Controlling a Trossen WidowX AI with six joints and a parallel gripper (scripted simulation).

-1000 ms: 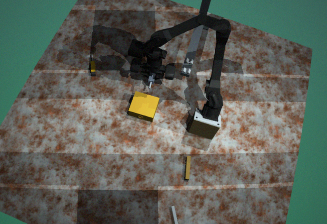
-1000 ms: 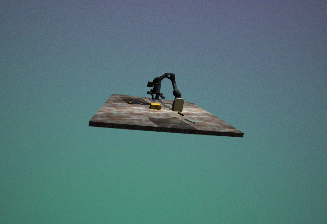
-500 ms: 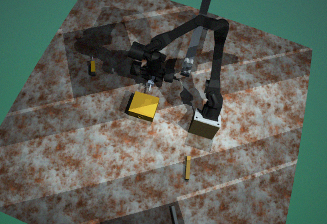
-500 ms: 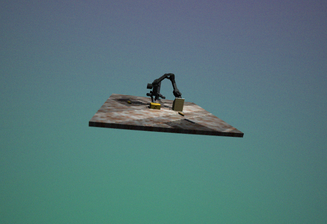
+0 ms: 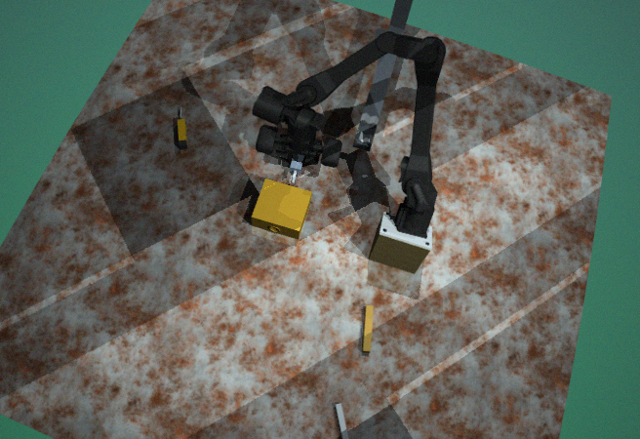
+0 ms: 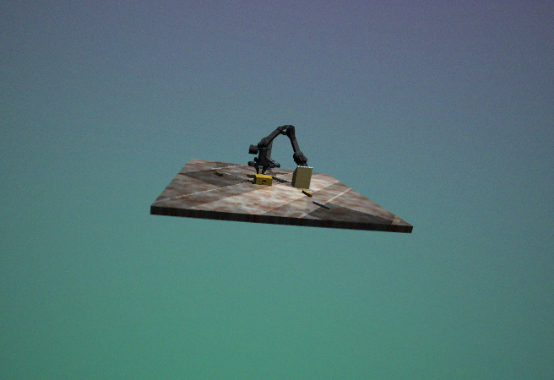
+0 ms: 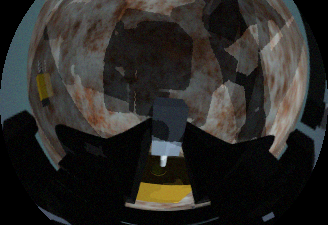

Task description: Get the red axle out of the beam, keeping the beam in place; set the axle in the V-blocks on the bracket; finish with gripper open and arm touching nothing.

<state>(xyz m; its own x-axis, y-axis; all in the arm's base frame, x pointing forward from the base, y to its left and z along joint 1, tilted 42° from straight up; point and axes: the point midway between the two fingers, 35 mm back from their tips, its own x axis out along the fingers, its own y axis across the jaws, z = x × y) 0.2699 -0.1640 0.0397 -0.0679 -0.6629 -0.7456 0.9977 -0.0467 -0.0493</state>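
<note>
Right, the gripper [image 5: 296, 162] [image 6: 260, 171] [image 7: 167, 122] has its fingers partly closed, well short of fully wide, and clamped on a grey piece [image 5: 296, 165] [image 7: 170, 121] with a slim silver pin [image 5: 293, 178] [image 7: 163, 160] sticking out of it. And where's the red axle? Nothing in these views shows red; this pinned piece looks like a tool for pushing it out, but I can't confirm that. The relation that counts is pin to yellow block [image 5: 281, 207] [image 6: 263, 180] [image 7: 165, 192]: in the top view the block lies just below the gripper, and the pin's long axis points down towards its near side. The wrist view shows a faint ring [image 7: 159, 171] on the facing side, almost behind the pin tip. Contact? Can't tell. If the block is the beam and this is a push tool, I'd judge the axle still inside, with the next move heading into the block along the pin's line. Over to the right of the gripper in the top view lies the long grey bar [image 5: 380, 77], small pale fittings at its near end, possibly the bracket with its V-blocks. Swinging sideways too early could nudge the block, so a straight push looks wiser before any turn towards that bar.
</note>
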